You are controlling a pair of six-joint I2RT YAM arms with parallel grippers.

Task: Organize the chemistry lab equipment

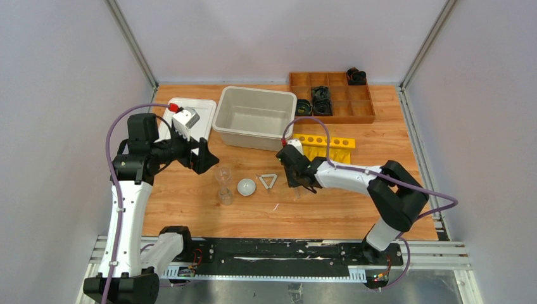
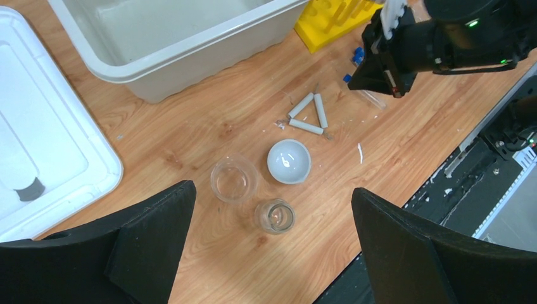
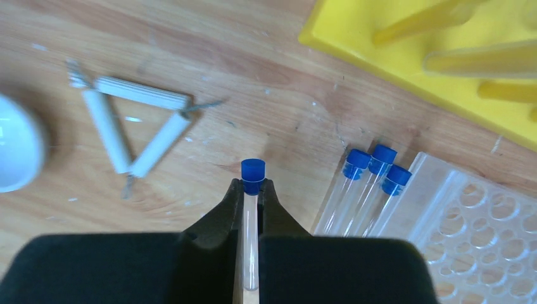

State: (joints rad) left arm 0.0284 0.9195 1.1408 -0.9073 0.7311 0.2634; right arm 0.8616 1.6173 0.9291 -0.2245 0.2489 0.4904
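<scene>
My right gripper point(image 3: 252, 185) is shut on a blue-capped clear tube point(image 3: 252, 170), its cap poking out past the fingertips just above the wood. Three more blue-capped tubes point(image 3: 370, 166) lie side by side to its right, beside a clear plastic tube rack point(image 3: 472, 221). The white triangle frame point(image 3: 133, 126) point(image 1: 268, 181) lies to the left, with the white round dish point(image 1: 246, 186) point(image 2: 289, 161) beyond it. Two small clear glass beakers point(image 2: 233, 180) point(image 2: 275, 215) stand under my left gripper point(image 2: 272, 244), which hangs wide open above them, holding nothing.
A beige bin point(image 1: 254, 117) stands at the back centre with a white lid point(image 1: 190, 117) to its left. A yellow rack point(image 1: 325, 147) lies behind my right gripper point(image 1: 297, 179). A wooden compartment tray point(image 1: 332, 96) with black items sits at the back right.
</scene>
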